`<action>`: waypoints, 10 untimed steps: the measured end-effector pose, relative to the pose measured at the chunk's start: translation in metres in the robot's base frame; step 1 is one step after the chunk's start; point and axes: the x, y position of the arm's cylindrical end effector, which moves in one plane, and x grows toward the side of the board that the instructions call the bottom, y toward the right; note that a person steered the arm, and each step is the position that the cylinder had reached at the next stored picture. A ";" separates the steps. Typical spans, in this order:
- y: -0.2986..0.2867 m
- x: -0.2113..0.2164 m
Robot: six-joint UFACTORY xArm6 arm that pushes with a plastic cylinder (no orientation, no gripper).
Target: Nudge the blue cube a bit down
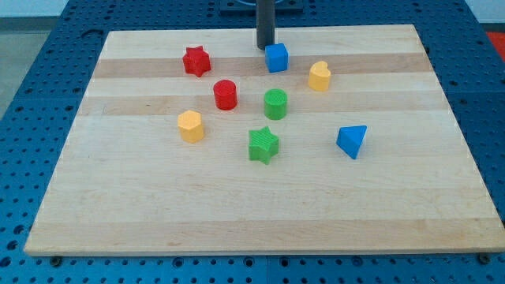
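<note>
Nearest the view's bottom, the pale wooden desk (260, 213) is lying bare, and I am taking the green star (263, 145) as my landmark. Level with it toward the view's right, a blue pyramid-like block (352, 140) is sitting well apart; up and to its left a yellow block (190, 125) is standing. Just above the star a green cylinder (275, 103) is resting, with a red cylinder (226, 94) to that one's left. Farther up, a yellow heart-like block (319, 76) is lying up-right of the star and a red star (196, 61) up-left.

Farthest, almost straight above the star, the blue cube (277, 57) is waiting, and my tip (265, 47) is standing at its upper left corner, touching or nearly so. There are no jaws here (only a rod), so nothing is opening or closing. I am judging the cube light, rigid and ready to slide; pushing its top face near the middle should be keeping it from twisting.
</note>
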 end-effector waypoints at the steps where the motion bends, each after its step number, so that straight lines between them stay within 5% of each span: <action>1: 0.000 0.000; 10: -0.021 0.029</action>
